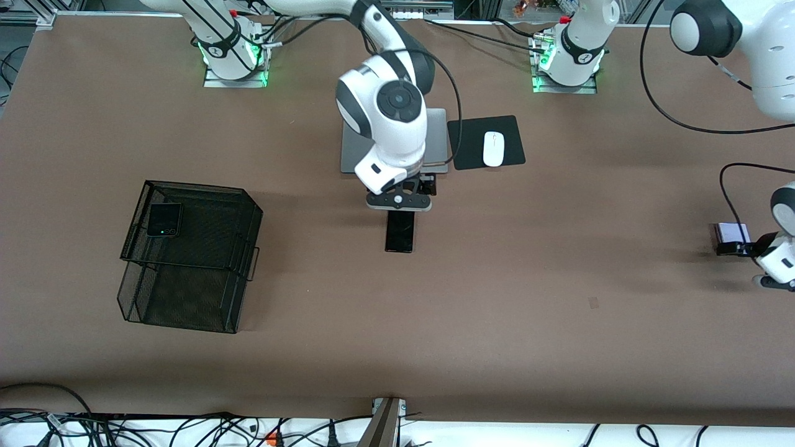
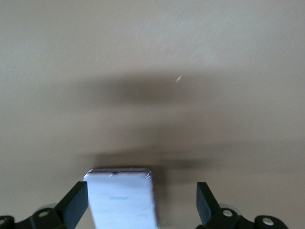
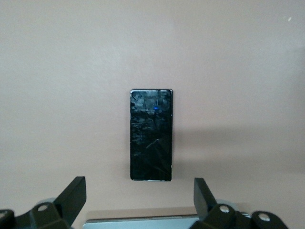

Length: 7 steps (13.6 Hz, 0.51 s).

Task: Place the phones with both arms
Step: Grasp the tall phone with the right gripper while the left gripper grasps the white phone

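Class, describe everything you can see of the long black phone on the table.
The long black phone is a slim, glossy slab with rounded corners, its dark face smudged and showing a small blue dot. It lies flat on the brown table, nearer the front camera than the grey laptop. The right gripper hangs open over its laptop end; nothing but the table touches it.

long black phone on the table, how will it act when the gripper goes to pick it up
The long black phone looks like a stiff flat slab, so it likely won't bend or roll. It lies flush on the table, so the open right gripper over its end may struggle to get under the thin edges. Its glossy face suggests it could slip in the fingers.
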### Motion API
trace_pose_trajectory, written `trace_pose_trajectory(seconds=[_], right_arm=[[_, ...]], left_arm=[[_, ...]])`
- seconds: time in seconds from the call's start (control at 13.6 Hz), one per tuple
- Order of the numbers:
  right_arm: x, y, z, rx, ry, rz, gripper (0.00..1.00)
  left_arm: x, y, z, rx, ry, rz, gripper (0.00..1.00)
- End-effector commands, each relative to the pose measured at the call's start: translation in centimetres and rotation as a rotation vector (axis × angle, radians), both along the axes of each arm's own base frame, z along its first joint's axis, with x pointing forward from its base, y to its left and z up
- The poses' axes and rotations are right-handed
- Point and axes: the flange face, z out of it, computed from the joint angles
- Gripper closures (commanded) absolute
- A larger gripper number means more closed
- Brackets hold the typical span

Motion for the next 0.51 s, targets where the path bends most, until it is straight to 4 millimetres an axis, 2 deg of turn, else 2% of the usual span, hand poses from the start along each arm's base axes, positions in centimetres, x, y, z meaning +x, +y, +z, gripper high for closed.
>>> trace_pose_trajectory(seconds=[0.0,0.07,0.22,0.44], right_arm=[[0.2,0.3,-4.3,0.015,0.004,-0.009,0.00],[0.2,-0.1,-6.4,0.005,0.001,-0.010,0.00],[0.3,-0.3,-10.0,-0.001,-0.020,-0.008,0.00],[0.4,-0.4,-13.5,-0.002,-0.047,-0.010,0.00]], left_arm=[[-2.1,2.0,-1.5,-0.089,-0.014,-0.002,0.00],[-2.8,2.8,-2.4,-0.107,-0.008,-0.001,0.00],[-3.1,3.0,-3.2,-0.117,-0.002,-0.001,0.00],[-4.0,4.2,-3.7,-0.120,0.004,0.018,0.00]])
